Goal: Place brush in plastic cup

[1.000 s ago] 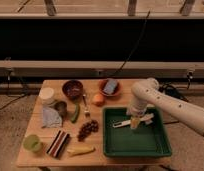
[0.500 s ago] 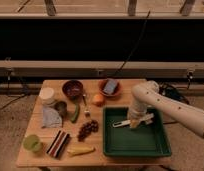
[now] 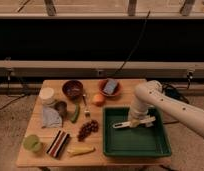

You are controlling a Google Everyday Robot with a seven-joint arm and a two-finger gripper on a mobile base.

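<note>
The end effector [image 3: 137,122] hangs low over the green tray [image 3: 137,146] on the right side of the bench [image 3: 40,127], right at the brush [image 3: 124,124]. Whether it is clenched on the brush or released cannot be told. The brush lies nearly level across the upper part of the tray, with one end toward the tray's left wall. It is in about the same place as a second ago. The white arm's [image 3: 167,105] elbow sits lower than it did a second ago and has barely moved in the last half second. The plastic cup [image 3: 31,143] stands unmoved at the bench's front left corner, well apart from the brush. The grapes [image 3: 87,129] and the orange [image 3: 98,99] also stay put.
</note>
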